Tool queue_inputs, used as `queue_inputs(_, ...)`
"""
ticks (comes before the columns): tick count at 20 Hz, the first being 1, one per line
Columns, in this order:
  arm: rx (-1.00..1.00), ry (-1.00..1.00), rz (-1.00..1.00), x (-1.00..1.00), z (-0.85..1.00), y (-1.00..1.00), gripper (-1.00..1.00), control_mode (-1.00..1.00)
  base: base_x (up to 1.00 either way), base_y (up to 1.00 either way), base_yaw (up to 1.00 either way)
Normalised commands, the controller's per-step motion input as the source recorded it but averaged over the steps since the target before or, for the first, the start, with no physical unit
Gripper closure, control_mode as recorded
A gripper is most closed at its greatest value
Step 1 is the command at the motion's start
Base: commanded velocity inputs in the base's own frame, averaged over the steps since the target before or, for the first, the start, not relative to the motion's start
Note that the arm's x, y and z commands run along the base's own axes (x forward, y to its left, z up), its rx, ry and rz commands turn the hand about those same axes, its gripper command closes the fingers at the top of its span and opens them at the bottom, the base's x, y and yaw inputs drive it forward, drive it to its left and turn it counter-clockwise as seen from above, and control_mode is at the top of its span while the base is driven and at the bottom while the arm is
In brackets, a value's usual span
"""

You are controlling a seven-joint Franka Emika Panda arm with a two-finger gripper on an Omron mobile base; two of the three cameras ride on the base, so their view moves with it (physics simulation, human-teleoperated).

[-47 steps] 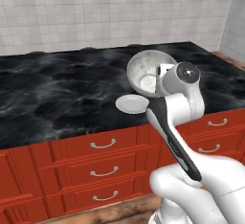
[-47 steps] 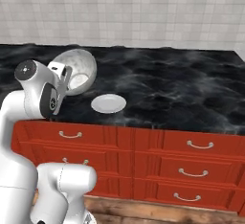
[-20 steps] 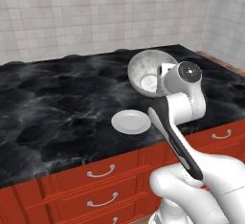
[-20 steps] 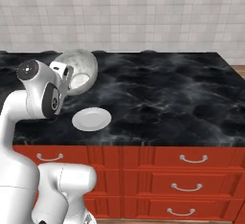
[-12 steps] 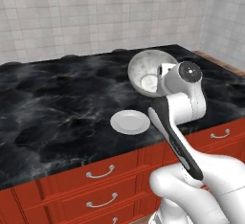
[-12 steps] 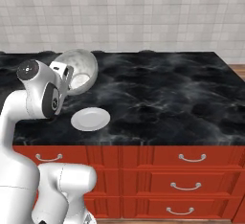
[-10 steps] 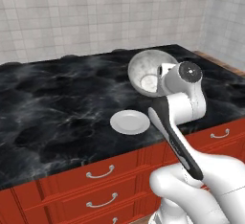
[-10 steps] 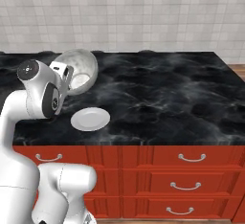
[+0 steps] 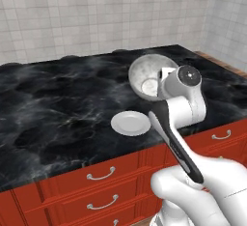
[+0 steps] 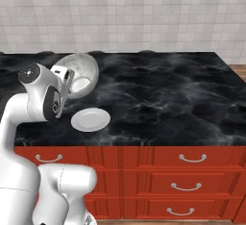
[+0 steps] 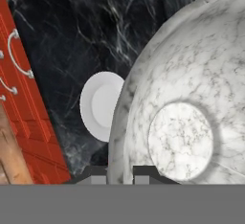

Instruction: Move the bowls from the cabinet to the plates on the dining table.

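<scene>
Hand view has the gripper (image 11: 119, 172) pinched narrowly on the rim of the mottled bowl (image 11: 186, 113), which is held tilted in the air above the dining table (image 9: 58, 109). 1 white plate (image 9: 130, 123) lies on the slab at the bowl's 7 o'clock in the left base view, apart from it.

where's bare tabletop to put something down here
Broad bare marble on the dining table right of the plate, out to the far corner, and another stretch left of the plate toward the wall. It is crowded only around the plate, where the held bowl hangs.
</scene>
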Motion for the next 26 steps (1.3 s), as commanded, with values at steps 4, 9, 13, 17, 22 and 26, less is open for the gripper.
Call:
queue_inputs(4,0.00,0.00,0.00,0.21,-0.28,0.00,1.00,-1.00,0.00,0.00,0.00)
queue_inputs(9,0.02,0.04,-0.02,0.38,-0.01,0.00,1.00,-1.00,0.00,0.00,0.00)
queue_inputs(13,0.09,0.10,0.00,0.31,-0.04,0.00,1.00,-1.00,0.00,0.00,0.00)
queue_inputs(17,0.15,0.15,0.00,0.07,-0.23,0.14,1.00,-1.00,0.00,0.00,0.00)
queue_inputs(22,0.08,0.14,0.00,0.00,-0.29,0.20,1.00,-1.00,0.00,0.00,0.00)
queue_inputs(26,0.00,0.10,0.00,0.00,-0.46,0.18,1.00,-1.00,0.00,0.00,0.00)
